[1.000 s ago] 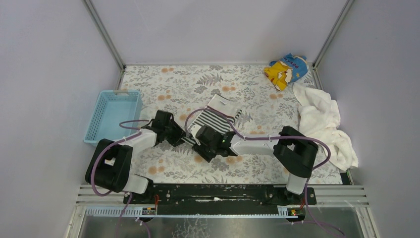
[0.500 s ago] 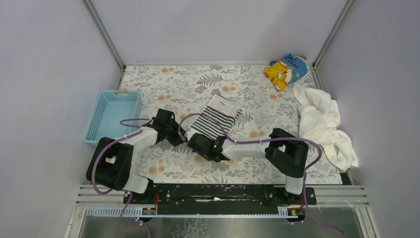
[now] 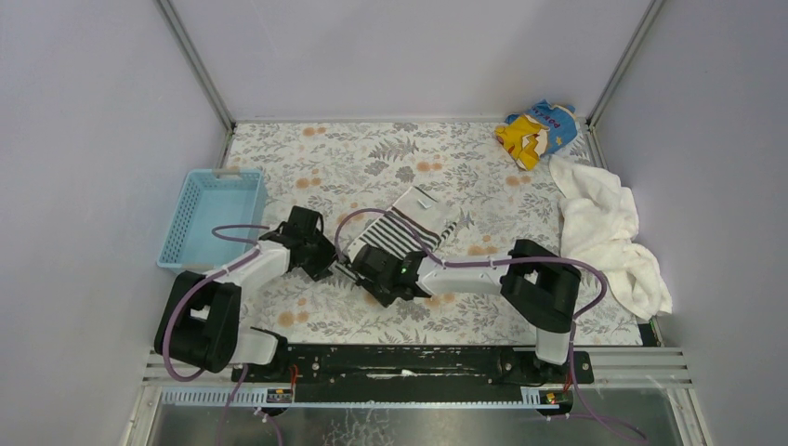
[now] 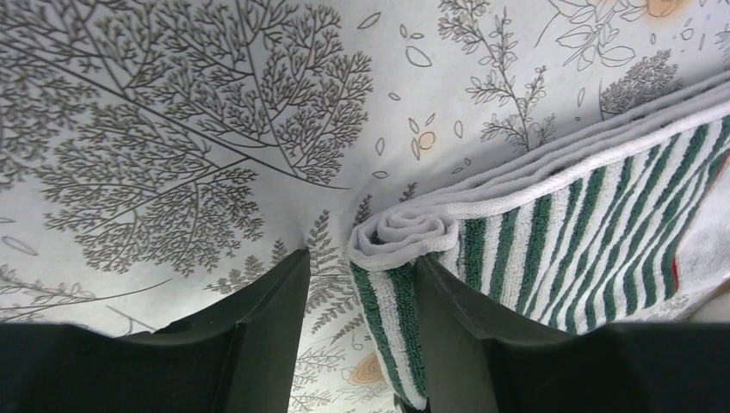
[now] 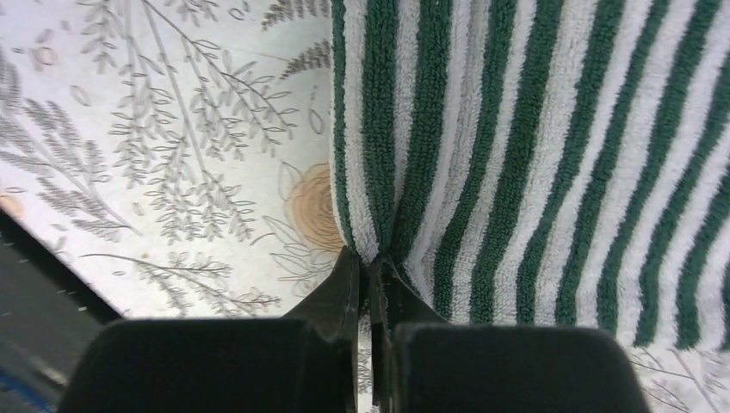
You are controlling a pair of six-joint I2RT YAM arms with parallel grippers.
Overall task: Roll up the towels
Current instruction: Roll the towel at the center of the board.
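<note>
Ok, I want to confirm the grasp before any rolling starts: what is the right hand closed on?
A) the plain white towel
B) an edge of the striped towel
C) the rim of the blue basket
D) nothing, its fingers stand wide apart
B: the right wrist view shows the right hand shut, with a pinch of the striped towel edge caught between its fingertips.

Bystander items on the floral-patterned desk (image 3: 372,158), seen from above.
A light-blue lattice basket (image 3: 229,174) sits at the desk's 9 o'clock edge. A crumpled yellow-and-blue printed cloth (image 3: 536,132) lies in the 1 o'clock corner. Plain grey walls (image 3: 400,56) close off three sides, and a metal rail (image 3: 418,395) runs along 6 o'clock.
</note>
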